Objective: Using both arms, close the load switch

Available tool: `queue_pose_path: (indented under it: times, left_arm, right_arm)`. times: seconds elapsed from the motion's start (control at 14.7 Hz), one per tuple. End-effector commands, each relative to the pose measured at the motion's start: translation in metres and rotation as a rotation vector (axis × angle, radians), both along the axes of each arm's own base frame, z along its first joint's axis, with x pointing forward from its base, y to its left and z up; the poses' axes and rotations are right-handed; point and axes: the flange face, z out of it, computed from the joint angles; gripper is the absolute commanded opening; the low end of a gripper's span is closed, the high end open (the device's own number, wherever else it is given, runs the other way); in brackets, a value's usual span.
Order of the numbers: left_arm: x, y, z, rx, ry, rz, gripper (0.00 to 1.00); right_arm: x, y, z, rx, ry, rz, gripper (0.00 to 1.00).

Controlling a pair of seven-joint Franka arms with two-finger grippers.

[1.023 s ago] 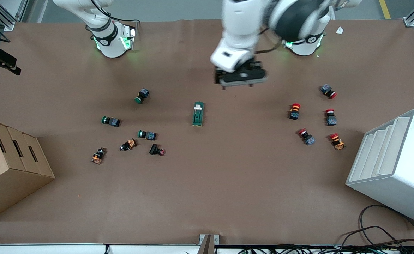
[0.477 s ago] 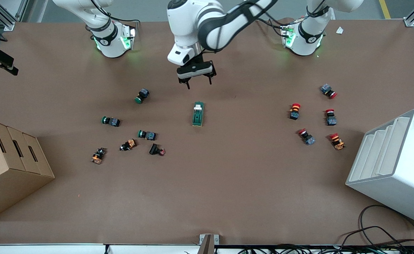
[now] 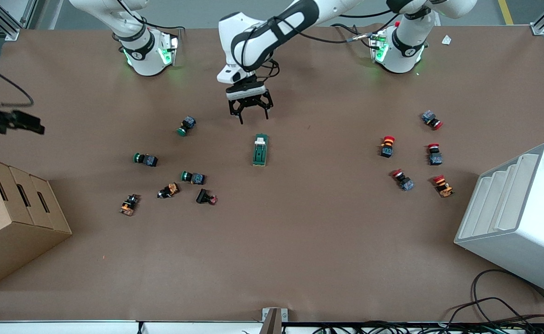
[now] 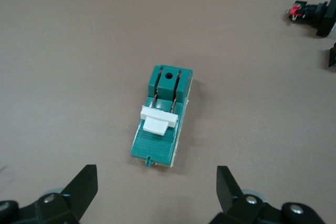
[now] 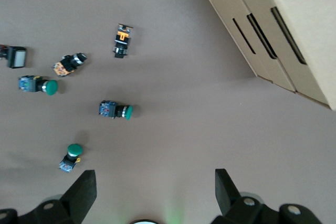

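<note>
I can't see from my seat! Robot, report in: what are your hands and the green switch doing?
Left end effector open, above the table beside the load switch. Right end effector open, up over the green push-buttons. Switch flat on the table, untouched. Nothing in the way.

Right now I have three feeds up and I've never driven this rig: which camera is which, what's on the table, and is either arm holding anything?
The wide picture looks down across the table at two white robot arms. The left gripper hangs open over the brown table, close to the load switch, a green block with a white handle. The picture showing that switch large comes from the left arm's wrist. The other close picture comes from the right arm's wrist: the right gripper is open, up over the green push-buttons and the cardboard box. Red push-buttons lie toward the left arm's end, by a white rack. Neither gripper holds anything.
</note>
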Motion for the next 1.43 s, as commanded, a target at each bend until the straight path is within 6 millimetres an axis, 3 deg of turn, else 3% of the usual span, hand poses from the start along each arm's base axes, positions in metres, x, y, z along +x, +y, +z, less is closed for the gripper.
queue_pose_path:
  times: [0.0, 0.27, 0.61, 0.75, 1.09, 1.36]
  left_arm:
    - [-0.016, 0.016, -0.026, -0.033, -0.12, -0.071, 1.0]
    - [-0.028, 0.035, -0.072, -0.12, -0.27, -0.158, 1.0]
    - [-0.01, 0.046, -0.091, -0.066, -0.436, -0.179, 1.0]
    - [-0.016, 0.042, -0.094, -0.065, -0.44, -0.19, 1.0]
    - [-0.03, 0.054, -0.134, -0.023, -0.518, -0.214, 1.0]
    - [-0.034, 0.048, -0.144, -0.022, -0.522, -0.221, 1.0]
  right_arm:
    - [0.013, 0.011, -0.006, -0.013, 0.021, -0.004, 1.0]
    - [0.012, 0.074, -0.028, 0.062, 0.058, -0.144, 1.0]
    - [-0.005, 0.207, -0.068, 0.075, 0.103, -0.276, 1.0]
    - [-0.015, 0.258, -0.093, 0.132, 0.072, -0.282, 1.0]
    - [-0.048, 0.406, -0.172, 0.086, 0.002, -0.336, 1.0]
    - [-0.07, 0.471, -0.22, 0.098, -0.06, -0.285, 1.0]
